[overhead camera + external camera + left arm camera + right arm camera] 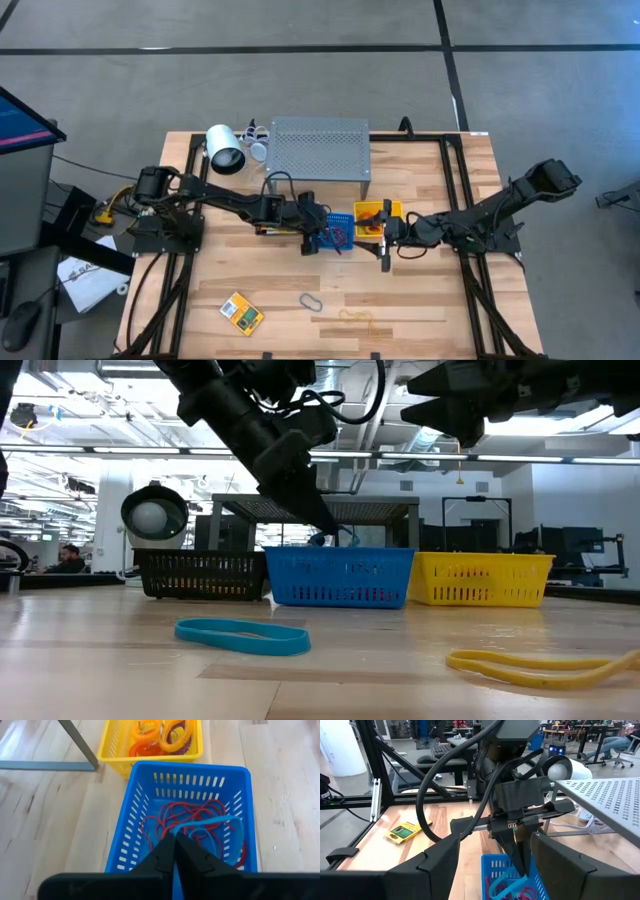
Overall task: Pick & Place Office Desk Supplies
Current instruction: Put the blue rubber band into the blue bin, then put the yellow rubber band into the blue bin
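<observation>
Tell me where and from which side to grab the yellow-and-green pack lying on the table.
Probably take the pack across its two long edges, coming straight down from above. It lies flat on the table, turned at an angle, so the fingers should be rotated to match. Nothing touches it; the blue rubber band lies apart, so both edges look free.

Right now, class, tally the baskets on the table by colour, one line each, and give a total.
Black basket: 1
Blue basket: 1
Yellow basket: 1
Total: 3
</observation>
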{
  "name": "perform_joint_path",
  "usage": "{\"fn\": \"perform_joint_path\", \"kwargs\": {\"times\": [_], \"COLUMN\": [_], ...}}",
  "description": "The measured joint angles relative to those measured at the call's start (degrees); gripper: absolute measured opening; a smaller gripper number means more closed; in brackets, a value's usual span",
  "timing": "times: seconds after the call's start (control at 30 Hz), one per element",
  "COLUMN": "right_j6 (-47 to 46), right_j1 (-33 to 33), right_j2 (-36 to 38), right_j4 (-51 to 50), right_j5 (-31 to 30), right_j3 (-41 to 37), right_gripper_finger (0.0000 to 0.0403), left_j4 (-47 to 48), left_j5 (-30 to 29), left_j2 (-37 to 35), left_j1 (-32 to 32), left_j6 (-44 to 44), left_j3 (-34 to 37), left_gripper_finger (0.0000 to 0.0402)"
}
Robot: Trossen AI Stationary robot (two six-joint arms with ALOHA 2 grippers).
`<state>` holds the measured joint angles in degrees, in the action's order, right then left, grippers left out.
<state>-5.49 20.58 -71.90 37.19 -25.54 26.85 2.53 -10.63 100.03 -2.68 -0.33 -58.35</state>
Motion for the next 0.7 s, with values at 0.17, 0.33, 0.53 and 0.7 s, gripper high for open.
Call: {"fn": "perform_joint_path", "kwargs": {"times": [0.17, 0.33, 0.53, 0.7], "right_j6": [-0.6, -0.6, -0.8, -0.7], "right_j1": [0.1, 0.4, 0.4, 0.4], "right_j2": [0.0, 0.0, 0.0, 0.0], "right_j4": [0.0, 0.0, -0.1, -0.1], "right_j5": [0.1, 0.1, 0.1, 0.1], "right_j3": [0.0, 0.0, 0.0, 0.0], "right_gripper_finger": [0.024, 0.024, 0.024, 0.024], "left_j4": [-0.1, 0.0, 0.0, 0.2], "left_j5": [0.0, 0.0, 0.4, 0.5], "left_j2": [0.0, 0.0, 0.0, -2.5], "left_j1": [0.0, 0.1, 0.1, 0.1], "left_j6": [-0.1, -0.5, 0.6, 1.8], "left_j3": [0.0, 0.0, 0.0, 0.0], "left_gripper_finger": [0.0028, 0.0054, 0.0103, 0.0142]}}
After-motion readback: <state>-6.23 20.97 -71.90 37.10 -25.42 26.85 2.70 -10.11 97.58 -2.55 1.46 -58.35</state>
